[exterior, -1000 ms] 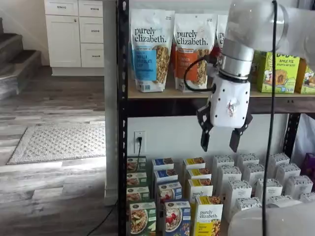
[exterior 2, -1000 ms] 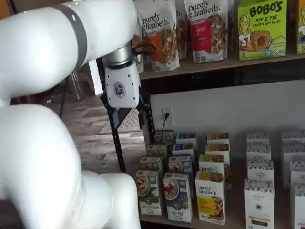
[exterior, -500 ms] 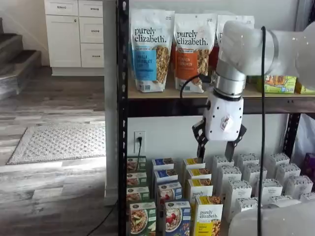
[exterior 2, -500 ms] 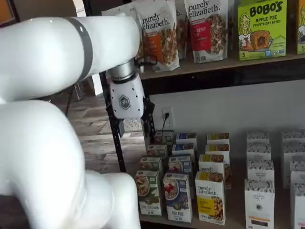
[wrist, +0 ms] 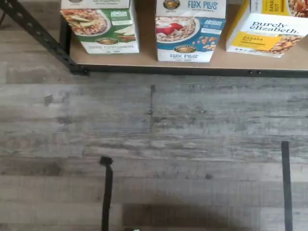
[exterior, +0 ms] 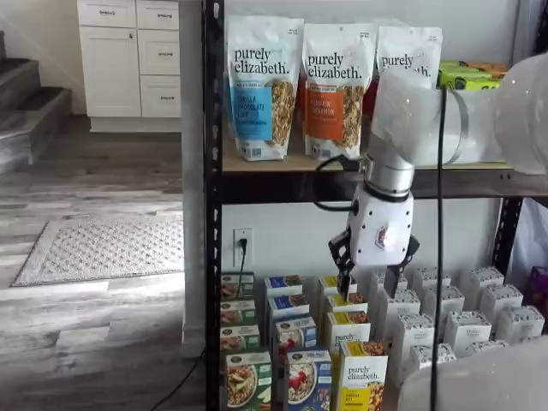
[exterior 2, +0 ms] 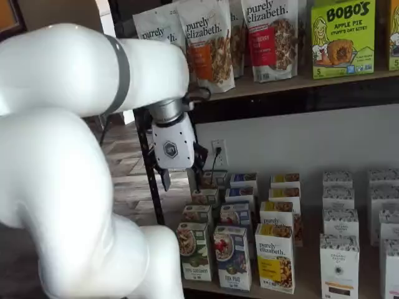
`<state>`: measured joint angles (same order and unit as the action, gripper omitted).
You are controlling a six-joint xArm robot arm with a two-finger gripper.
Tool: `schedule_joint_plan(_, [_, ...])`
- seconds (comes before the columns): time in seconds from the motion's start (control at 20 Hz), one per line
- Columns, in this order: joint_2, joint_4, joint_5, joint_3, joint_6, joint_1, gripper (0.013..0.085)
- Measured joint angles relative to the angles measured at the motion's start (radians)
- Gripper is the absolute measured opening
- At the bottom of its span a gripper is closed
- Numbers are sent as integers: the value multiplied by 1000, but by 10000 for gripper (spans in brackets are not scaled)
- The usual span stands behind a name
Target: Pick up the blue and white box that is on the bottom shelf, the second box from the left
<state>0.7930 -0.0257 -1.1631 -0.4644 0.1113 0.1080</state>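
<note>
The blue and white box [exterior: 308,381] stands at the front of its column on the bottom shelf [wrist: 144,58], between a green-fronted carton [exterior: 247,381] and a yellow-fronted carton [exterior: 363,377]. It shows in both shelf views [exterior 2: 232,256] and in the wrist view [wrist: 190,29], with several alike lined up behind it. My gripper [exterior: 368,284] hangs in front of the rack, over the bare floor and well above the level of the front box. It is open and empty, with a plain gap between its black fingers. It also shows in a shelf view [exterior 2: 182,176].
White cartons [exterior: 445,317] fill the right part of the bottom shelf. Granola bags [exterior: 261,86] stand on the tier above. The rack's black post [exterior: 212,205] is to the left. An outlet with a cord [exterior: 243,244] is on the wall behind.
My gripper has come down a little from the level of the upper tier, still over the floor in front of the shelf, and shifted a little left. It stays open.
</note>
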Motion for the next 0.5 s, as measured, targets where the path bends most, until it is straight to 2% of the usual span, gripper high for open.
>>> schedule_joint_plan(0.5, [-125, 6, 188, 55, 3, 4, 850])
